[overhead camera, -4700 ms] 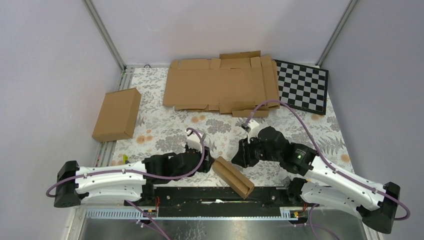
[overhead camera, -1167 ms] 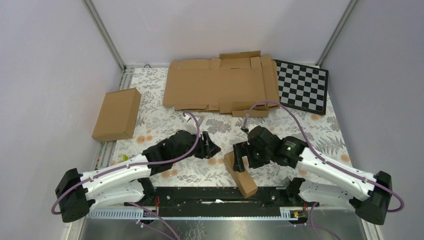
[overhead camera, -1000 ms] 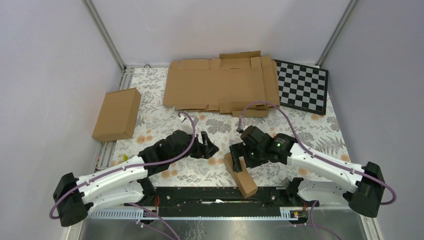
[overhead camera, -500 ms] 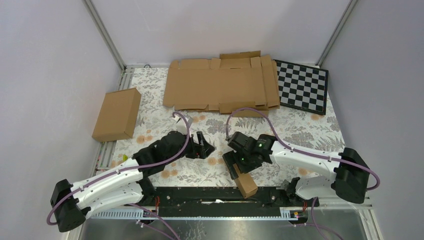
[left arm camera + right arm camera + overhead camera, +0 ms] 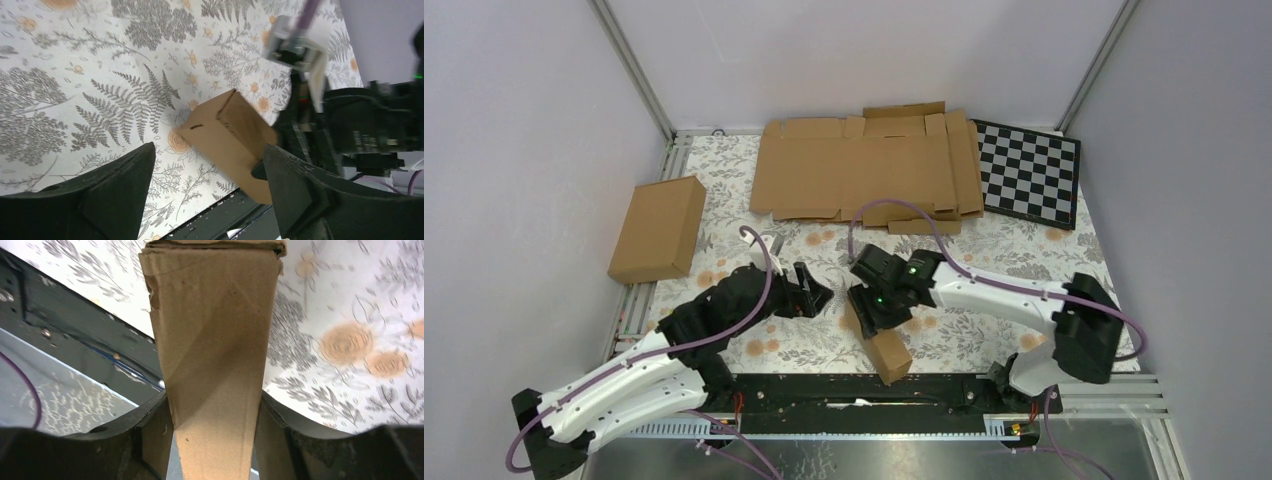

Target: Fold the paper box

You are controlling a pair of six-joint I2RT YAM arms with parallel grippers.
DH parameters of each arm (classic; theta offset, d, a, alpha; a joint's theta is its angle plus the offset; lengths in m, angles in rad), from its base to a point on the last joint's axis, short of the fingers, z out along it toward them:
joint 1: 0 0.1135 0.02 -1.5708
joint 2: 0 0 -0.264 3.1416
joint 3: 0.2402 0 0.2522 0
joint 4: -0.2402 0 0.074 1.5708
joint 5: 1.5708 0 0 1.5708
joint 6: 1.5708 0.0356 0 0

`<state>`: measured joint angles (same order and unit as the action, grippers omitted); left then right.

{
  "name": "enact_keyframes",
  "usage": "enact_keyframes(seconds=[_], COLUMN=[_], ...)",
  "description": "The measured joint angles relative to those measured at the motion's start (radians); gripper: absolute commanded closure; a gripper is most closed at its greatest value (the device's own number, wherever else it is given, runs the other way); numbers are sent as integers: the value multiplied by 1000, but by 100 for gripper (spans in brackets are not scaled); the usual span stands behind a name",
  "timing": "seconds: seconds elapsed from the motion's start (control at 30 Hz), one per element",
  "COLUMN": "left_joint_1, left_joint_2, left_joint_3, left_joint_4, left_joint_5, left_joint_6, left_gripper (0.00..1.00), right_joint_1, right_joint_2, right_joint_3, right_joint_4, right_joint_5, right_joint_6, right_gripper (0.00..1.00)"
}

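Observation:
The paper box (image 5: 887, 353) is a small closed brown cardboard mailer held over the flowered cloth near the table's front edge. My right gripper (image 5: 870, 306) reaches over its far end. In the right wrist view the paper box (image 5: 215, 340) fills the gap and both fingers (image 5: 156, 436) press its sides, so my right gripper (image 5: 214, 442) is shut on it. My left gripper (image 5: 814, 294) stands open just left of the box, apart from it. In the left wrist view the paper box (image 5: 227, 132) lies beyond my left gripper (image 5: 209, 162), with nothing between its fingers.
A larger brown carton (image 5: 657, 228) lies at the left edge. Wide flat cardboard sheets (image 5: 864, 165) and a checkerboard (image 5: 1029, 172) lie at the back. A black rail (image 5: 824, 388) runs along the front edge just below the box.
My right arm swung left, closed its jaws on the box and carried it left with it. My left gripper drew back to the left and opened wider.

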<state>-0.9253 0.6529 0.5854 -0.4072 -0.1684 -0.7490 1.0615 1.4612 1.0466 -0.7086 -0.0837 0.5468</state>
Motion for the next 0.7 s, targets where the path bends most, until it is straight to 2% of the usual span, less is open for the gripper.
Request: enact_keyframes(seconds=[0.17, 0.33, 0.5, 0.7], left_joint_1=[0, 1, 1, 1], left_joint_2=[-68, -142, -199, -208], left_joint_3=[55, 122, 241, 376], left_joint_4=[-73, -149, -223, -256], left_joint_5=[-58, -116, -171, -204], left_joint_6=[17, 34, 53, 85], left_gripper=[15, 14, 14, 13], right_joint_1=[0, -5, -38, -129], right_joint_2=[174, 424, 659, 819], right_joint_3=[175, 499, 826, 963], right_joint_4=[21, 49, 139, 451], right_joint_5=[-35, -122, -281, -417], right_joint_6=[0, 4, 62, 290], right_gripper=[57, 66, 62, 56])
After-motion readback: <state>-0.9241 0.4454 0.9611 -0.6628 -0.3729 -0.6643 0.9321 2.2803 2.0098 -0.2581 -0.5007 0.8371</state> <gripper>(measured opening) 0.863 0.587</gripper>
